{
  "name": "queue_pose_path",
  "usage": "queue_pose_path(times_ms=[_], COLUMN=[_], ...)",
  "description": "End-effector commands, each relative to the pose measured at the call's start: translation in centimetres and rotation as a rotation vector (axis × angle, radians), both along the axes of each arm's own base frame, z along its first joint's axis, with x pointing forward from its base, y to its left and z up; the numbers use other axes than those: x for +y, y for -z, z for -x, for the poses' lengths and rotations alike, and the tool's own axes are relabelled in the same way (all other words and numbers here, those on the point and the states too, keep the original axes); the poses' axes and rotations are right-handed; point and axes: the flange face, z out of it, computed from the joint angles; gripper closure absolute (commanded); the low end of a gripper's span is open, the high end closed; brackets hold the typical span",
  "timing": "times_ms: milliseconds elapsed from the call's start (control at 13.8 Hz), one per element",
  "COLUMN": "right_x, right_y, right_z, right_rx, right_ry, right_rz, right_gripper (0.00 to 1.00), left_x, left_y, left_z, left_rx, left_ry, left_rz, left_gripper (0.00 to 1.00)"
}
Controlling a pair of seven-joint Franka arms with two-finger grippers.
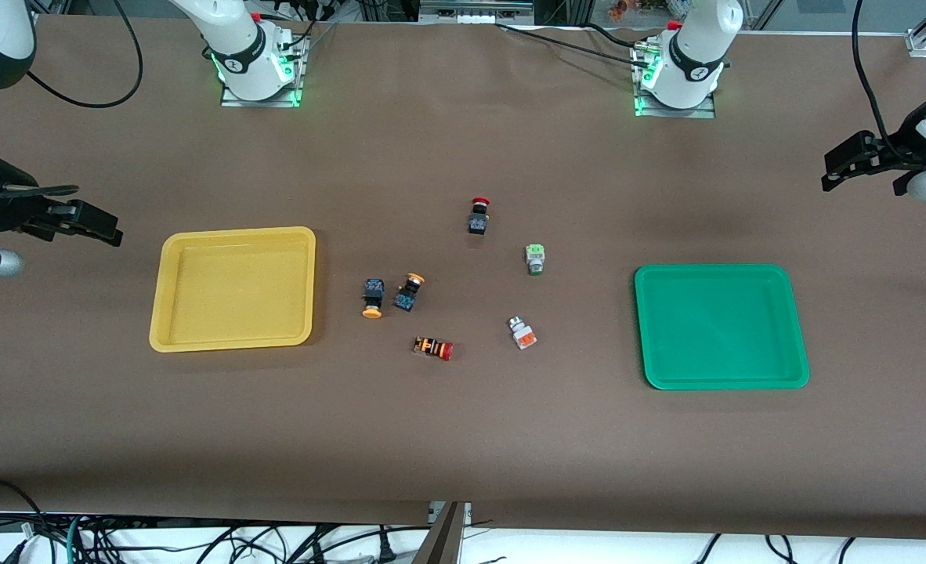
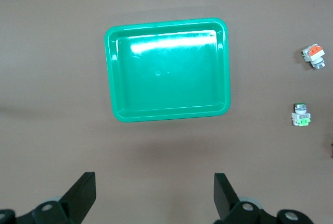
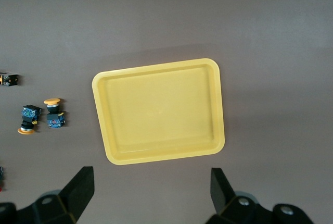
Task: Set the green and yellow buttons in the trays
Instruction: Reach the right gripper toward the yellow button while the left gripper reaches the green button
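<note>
Right gripper (image 3: pixel 148 193) fingers (image 3: pixel 78 187) clear of frame edge in front view

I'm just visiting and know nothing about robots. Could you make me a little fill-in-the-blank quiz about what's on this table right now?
1. The yellow tray and the green tray both hold ____ buttons.
2. The left gripper hangs with its fingers ____.
3. The two yellow-capped buttons lie closest to the ____ tray.
4. The button with the light-green block lies ____ from the front camera than the one with the orange block.

Missing words: no; open; yellow; farther
</note>
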Motion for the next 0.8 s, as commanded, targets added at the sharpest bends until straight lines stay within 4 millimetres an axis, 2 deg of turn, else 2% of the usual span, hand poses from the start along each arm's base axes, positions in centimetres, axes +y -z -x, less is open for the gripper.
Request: queue_pose_path(times_ms=[0, 363, 580, 725], right_x=[0.1, -0.5, -0.4, 1.0], right_y=[0.2, 0.7, 0.8, 0.8], right_z=[0.0, 0.0, 0.1, 0.1], right_rx=[0.015, 0.023, 0.026, 0.027], right_ry=[0.012, 0.018, 0.021, 0.025], right_rz=[-0.009, 0.002, 0.002, -0.005], right_gripper=[0.01, 0.01, 0.01, 0.01], left_x=[0.4, 0.4, 0.3, -0.3], left_y=[-0.5, -0.7, 0.1, 0.1], left_z=[-0.2, -0.3, 0.0, 0.2], left_rx=[0.005, 0.002, 0.060, 0.079], left_ry=[0.017, 0.009, 0.016, 0.025], left_rz=[-0.006, -0.004, -0.002, 0.002], left_gripper=[0.00, 0.00, 0.00, 0.00])
